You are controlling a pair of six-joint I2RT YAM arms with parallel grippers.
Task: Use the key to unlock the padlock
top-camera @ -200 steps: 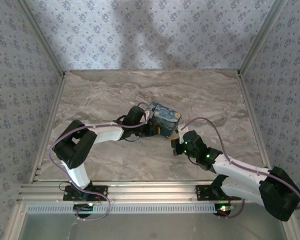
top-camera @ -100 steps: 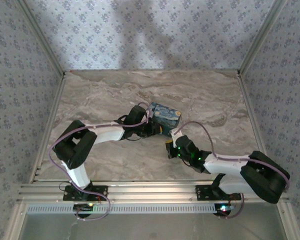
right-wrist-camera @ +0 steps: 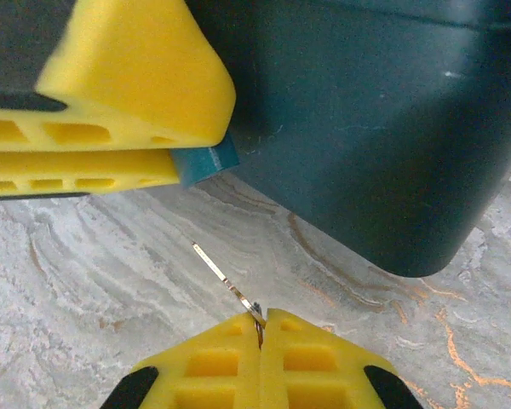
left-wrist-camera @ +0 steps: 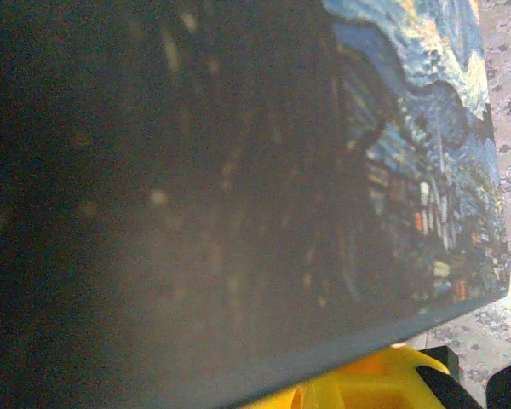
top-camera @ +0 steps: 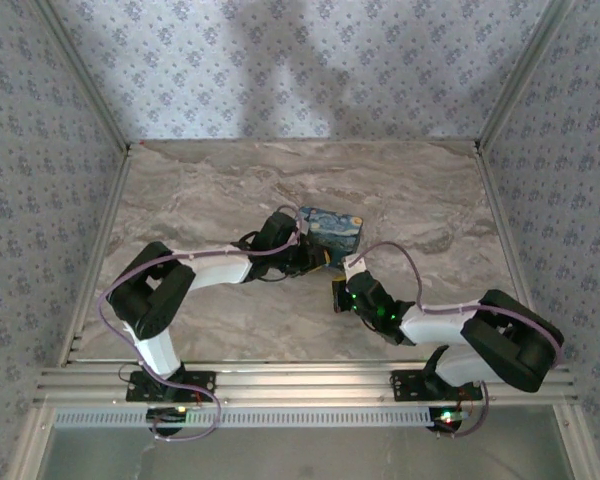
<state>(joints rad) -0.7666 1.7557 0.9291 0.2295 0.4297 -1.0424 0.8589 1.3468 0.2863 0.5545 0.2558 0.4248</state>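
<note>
Key [right-wrist-camera: 224,279]: a thin metal sliver seen edge-on, nipped at its near end by the right gripper [right-wrist-camera: 260,328], slanting up and left over the marble table [right-wrist-camera: 77,281]. Right jaws pressed fully together, 2 yellow pads [right-wrist-camera: 213,362] meeting along 1 seam with only the key between.

Beyond the key's free tip and apart from it, the left gripper [right-wrist-camera: 183,152]: 2 yellow fingers [right-wrist-camera: 128,77] lying 1 on the other, a small blue tab [right-wrist-camera: 209,162] pinched at their tips.

Behind and to the right, the dark teal wall of the box [right-wrist-camera: 366,128]. From the left wrist, its night-sky print [left-wrist-camera: 426,128]: swirls and a lit village, nothing sharp enough to read.

Cannot tell where the padlock sits.

From above, both grippers at the box's near side, mid-table.
</note>
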